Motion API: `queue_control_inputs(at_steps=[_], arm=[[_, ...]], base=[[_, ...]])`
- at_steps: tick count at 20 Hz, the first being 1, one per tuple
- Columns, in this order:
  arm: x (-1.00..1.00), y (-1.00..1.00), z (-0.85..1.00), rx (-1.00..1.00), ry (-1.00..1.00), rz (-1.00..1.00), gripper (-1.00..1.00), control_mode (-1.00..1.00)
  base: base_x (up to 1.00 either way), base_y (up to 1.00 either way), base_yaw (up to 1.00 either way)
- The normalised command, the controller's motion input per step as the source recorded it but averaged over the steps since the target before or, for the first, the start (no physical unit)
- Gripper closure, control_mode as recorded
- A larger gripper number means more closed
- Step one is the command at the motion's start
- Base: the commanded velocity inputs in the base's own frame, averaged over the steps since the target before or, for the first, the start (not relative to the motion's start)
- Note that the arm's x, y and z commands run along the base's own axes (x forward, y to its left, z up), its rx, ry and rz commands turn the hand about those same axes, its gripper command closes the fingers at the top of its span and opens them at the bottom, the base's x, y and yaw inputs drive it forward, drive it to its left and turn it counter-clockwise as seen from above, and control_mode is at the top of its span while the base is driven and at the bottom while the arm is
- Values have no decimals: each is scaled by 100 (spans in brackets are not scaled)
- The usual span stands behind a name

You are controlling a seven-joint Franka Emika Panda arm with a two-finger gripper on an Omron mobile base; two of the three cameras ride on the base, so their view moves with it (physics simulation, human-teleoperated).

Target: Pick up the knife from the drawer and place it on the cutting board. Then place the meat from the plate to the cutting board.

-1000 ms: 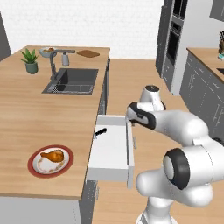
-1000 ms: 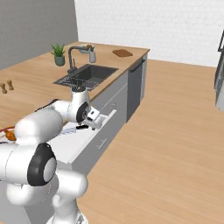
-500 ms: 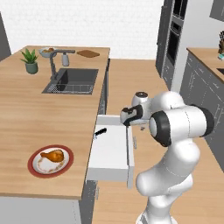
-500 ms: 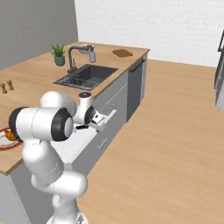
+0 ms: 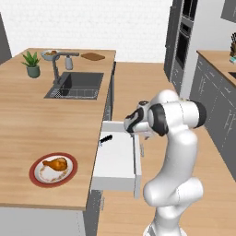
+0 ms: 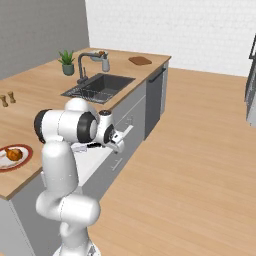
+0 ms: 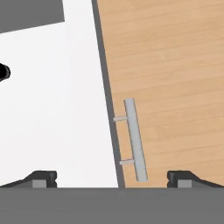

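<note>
- The pincer (image 7: 111, 177) is standing wide open with nothing between its fingertips (image 7: 43, 178), which are straddling the grey front panel of the drawer (image 7: 57, 109) from above: one tip is hanging over the white drawer floor, the other over the wooden floor beyond the handle (image 7: 134, 139).
- In the left base view the pincer (image 5: 130, 125) is hovering at the far outer corner of the pulled-out drawer (image 5: 116, 159).
- The knife (image 5: 105, 139) is lying in the far inner corner of the drawer, near the counter (image 5: 41, 120) edge, its black handle pointing outward; the hand view is catching just the handle's dark end (image 7: 3, 72).
- The meat (image 5: 56, 163) is resting on the plate (image 5: 38, 178), which is sitting near the counter's front edge, beside the drawer.
- The cutting board (image 5: 93, 56) is lying at the counter's far end, past the sink (image 5: 76, 85), well apart from the pincer.
</note>
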Motion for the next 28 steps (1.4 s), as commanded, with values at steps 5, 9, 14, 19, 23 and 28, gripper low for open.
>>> queue_control_inputs(at_steps=[5, 9, 14, 19, 23, 28], arm=[[29, 0, -43, 0, 14, 0, -100, -100], [11, -1, -31, 0, 8, 0, -100, -100], [-1, -48, -33, 0, 5, 0, -100, -100], [-20, -98, -3, 0, 5, -4, -100, -100], [-5, -100, -2, 0, 14, -8, -100, -100], [0, -100, -4, 0, 20, -9, -100, -100]], base=[[0, 0, 0], [0, 0, 0], [0, 0, 0], [0, 0, 0], [0, 0, 0], [0, 0, 0]])
